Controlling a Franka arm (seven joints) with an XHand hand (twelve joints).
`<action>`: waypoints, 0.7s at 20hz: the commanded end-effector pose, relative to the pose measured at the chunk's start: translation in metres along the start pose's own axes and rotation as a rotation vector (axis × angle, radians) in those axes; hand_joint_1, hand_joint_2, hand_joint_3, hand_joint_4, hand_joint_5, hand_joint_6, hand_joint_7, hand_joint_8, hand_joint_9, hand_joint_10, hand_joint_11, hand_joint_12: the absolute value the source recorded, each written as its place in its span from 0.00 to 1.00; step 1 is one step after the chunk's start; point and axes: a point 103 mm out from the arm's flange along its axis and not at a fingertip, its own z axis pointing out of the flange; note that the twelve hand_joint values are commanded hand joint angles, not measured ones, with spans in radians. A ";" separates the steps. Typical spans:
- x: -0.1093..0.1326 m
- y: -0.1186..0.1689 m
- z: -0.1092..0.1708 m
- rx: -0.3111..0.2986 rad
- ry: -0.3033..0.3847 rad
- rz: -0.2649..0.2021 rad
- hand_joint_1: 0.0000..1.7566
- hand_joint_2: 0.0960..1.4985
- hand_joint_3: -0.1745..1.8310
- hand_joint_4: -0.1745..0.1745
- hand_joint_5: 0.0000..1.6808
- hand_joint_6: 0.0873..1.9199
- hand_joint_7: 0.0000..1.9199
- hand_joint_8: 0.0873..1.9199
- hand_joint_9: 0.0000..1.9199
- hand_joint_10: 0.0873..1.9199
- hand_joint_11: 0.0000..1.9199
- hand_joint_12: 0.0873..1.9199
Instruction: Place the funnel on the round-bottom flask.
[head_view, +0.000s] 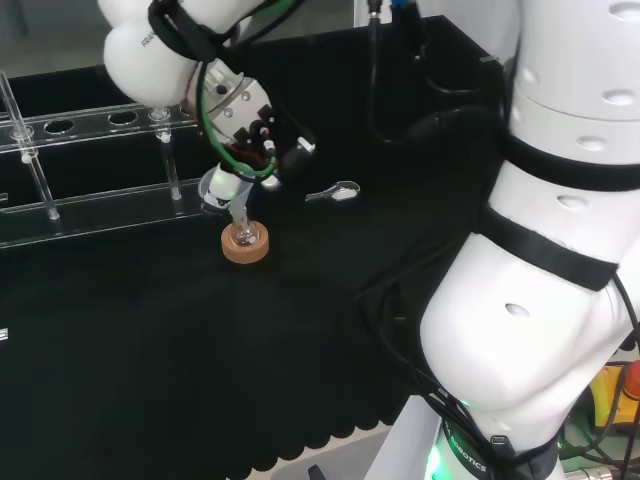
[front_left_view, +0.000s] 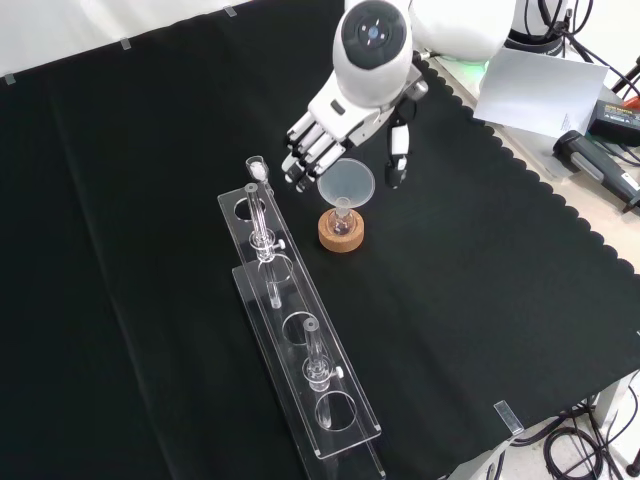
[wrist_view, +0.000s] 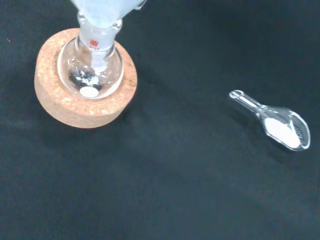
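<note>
Black cloth (front_left_view: 480, 300) covers the bench. At frame centre, a translucent funnel (front_left_view: 346, 184) sits in the flask (wrist_view: 90, 67) on its cork ring (front_left_view: 340, 232); the hand (front_left_view: 325, 135) hovers above, fingers spread.

- you see a rough, grainy cork ring (wrist_view: 85, 95)
- clear glossy glass: flask (wrist_view: 92, 60) and scoop (wrist_view: 275, 122)
- matt black cloth (front_left_view: 480, 300) covers your bench
- translucent smooth plastic funnel (front_left_view: 345, 184)

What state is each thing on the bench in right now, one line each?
Funnel: upright, stem in the flask's neck.
Round-bottom flask: upright on its stand.
Cork ring: flat on the cloth, holding the flask.
Glass scoop: lying on the cloth, white powder inside.
Hand: open, fingers beside the funnel.
</note>
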 end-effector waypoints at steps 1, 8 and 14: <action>-0.033 -0.035 -0.002 -0.116 0.107 -0.011 0.20 0.40 0.15 0.40 0.04 0.00 0.02 0.00 0.17 0.00 0.00 0.76; -0.057 -0.056 -0.005 -0.141 0.171 0.028 0.19 0.42 0.12 0.38 0.06 0.00 0.01 0.09 0.14 0.13 0.01 0.77; -0.081 -0.065 0.001 -0.171 0.245 0.054 0.18 0.45 0.10 0.36 0.08 0.00 0.02 0.27 0.14 0.35 0.06 0.76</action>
